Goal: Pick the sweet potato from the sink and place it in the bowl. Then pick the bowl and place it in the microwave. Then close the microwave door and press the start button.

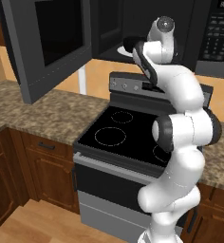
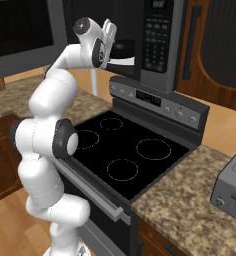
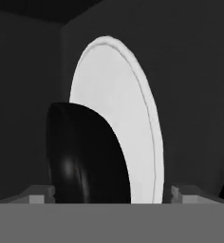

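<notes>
Resting on the microwave's [image 2: 155, 45] round white turntable plate [image 3: 118, 128], the glossy black bowl [image 3: 83, 156] sits between the released pincer's [image 3: 111, 193] tips.

both base views are evenly lit, soft and flat, no hard shadows on the worktop [image 1: 52, 114]. the stove top [image 2: 125, 150] is deep black with no glare. everything looks slightly soft and low-res, edges a bit jaggy. hand view is dim inside the microwave [image 3: 194, 71]: grey walls, bright white plate [image 3: 128, 118], one faint highlight on the black bowl [image 3: 80, 161].
</notes>
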{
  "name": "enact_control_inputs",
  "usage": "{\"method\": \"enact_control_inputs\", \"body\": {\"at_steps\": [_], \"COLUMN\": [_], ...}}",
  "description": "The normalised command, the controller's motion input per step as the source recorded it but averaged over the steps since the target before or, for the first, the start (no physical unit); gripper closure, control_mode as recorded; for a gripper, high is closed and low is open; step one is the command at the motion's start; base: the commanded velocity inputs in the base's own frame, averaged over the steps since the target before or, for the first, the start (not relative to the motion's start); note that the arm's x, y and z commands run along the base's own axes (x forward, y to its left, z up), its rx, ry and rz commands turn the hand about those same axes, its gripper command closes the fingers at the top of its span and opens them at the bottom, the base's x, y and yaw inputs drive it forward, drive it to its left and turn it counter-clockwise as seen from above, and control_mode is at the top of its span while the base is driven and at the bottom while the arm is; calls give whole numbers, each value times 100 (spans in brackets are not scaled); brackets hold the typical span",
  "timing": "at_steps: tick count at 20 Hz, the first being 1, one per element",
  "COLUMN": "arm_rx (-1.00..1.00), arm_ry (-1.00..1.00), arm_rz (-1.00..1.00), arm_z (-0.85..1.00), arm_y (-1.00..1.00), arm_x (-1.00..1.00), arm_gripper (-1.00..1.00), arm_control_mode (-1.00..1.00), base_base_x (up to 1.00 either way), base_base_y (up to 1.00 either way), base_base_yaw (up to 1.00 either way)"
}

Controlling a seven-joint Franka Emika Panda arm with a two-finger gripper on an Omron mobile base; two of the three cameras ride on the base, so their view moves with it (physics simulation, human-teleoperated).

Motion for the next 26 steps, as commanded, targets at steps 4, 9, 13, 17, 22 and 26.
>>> {"method": "enact_control_inputs", "body": {"at_steps": [4, 9, 13, 17, 22, 26], "arm_rx": [0, -1, 0, 0, -7, -21], "arm_ry": [0, -5, -3, -8, -8, -11], "arm_rz": [0, 0, 0, 0, -1, -6], "arm_z": [18, 6, 4, 0, 4, 0], "arm_y": [27, 41, 49, 70, 72, 65], "arm_x": [-100, -100, -100, -100, -100, -100], "arm_gripper": [-100, -100, -100, -100, -100, -100], "arm_control_mode": [-100, -100, -100, -100, -100, -100], "base_base_x": [0, 0, 0, 0, 0, 0], "base_base_y": [0, 0, 0, 0, 0, 0], "base_base_yaw": [0, 0, 0, 0, 0, 0]}}
